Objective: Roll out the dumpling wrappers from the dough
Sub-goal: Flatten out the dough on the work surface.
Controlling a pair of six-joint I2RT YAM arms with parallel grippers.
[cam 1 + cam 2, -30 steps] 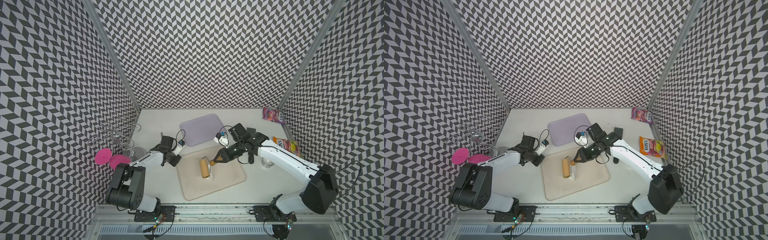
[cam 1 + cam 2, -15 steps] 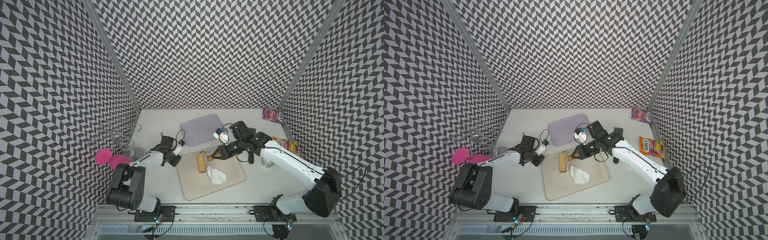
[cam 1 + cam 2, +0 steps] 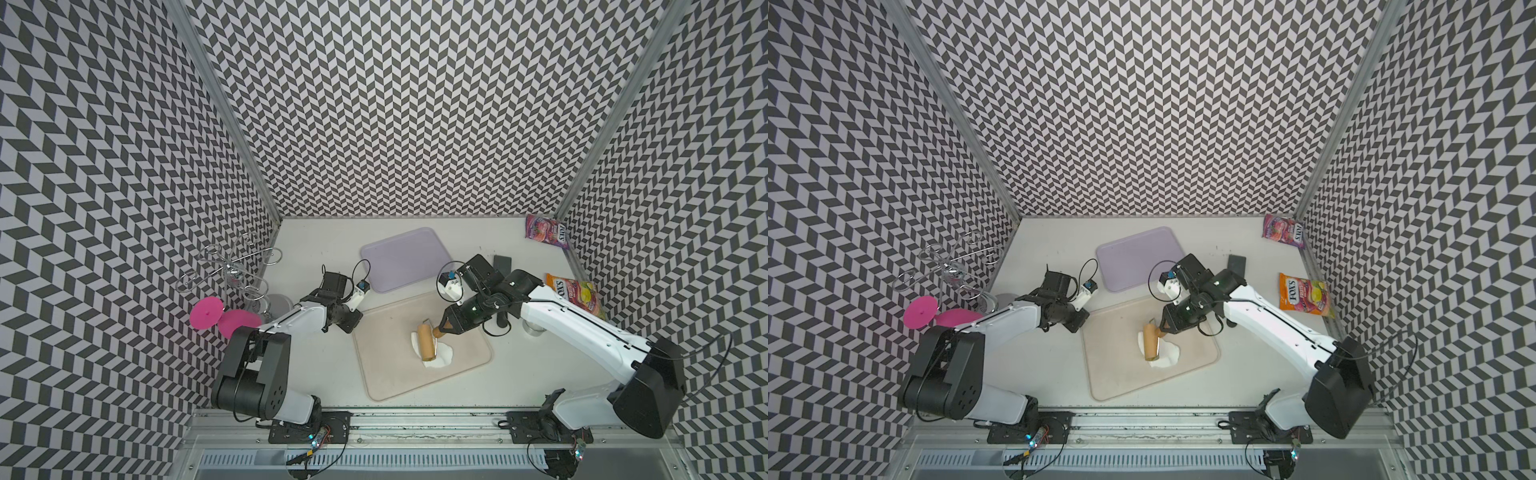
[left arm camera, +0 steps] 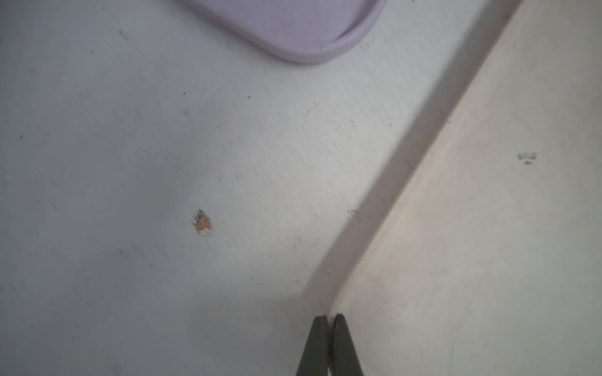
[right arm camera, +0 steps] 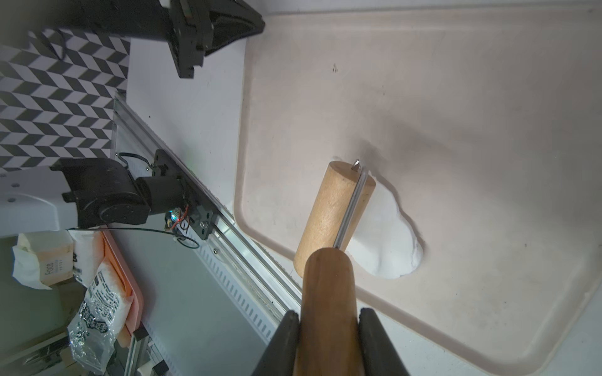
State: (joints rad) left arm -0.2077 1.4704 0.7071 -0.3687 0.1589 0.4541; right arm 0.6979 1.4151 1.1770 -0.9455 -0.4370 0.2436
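1. Two claws sit around the beige board [image 3: 386,365].
2. The right claw [image 5: 329,320] is grasping the wooden roller [image 3: 427,341] by its handle.
3. The roller lies across the dough [image 3: 444,356], a flattened white patch near the board's middle.
4. The left claw [image 4: 329,317] is clenched and empty, with its tips at the board's corner.
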